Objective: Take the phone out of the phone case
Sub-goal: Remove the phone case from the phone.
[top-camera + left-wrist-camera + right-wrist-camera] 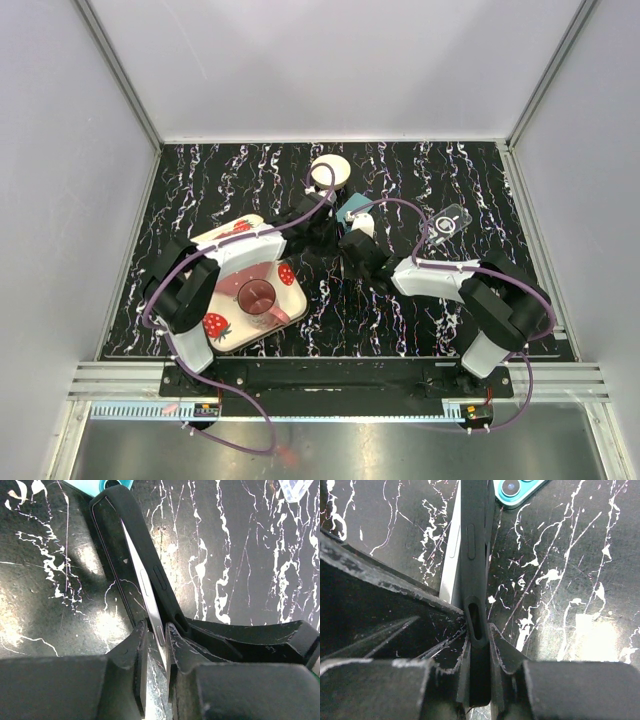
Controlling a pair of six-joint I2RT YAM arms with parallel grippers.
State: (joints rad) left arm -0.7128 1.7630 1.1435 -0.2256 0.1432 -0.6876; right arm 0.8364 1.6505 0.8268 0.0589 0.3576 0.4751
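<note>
mid-table, the left gripper point(156, 635) pinches the silver edge of the phone point(145, 587) while the right gripper point(477, 635) clamps the black case point(475, 540), gaping off one long side. separation looks begun, not finished. a teal device point(517, 492) lies at 12 o'clock.

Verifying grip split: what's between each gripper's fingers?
Left wrist view: left gripper pinches the phone by its silver edge. Right wrist view: right gripper pinches the black case.

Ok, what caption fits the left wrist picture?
Left jaws shut on the phone, its black case pulled partly away.
</note>
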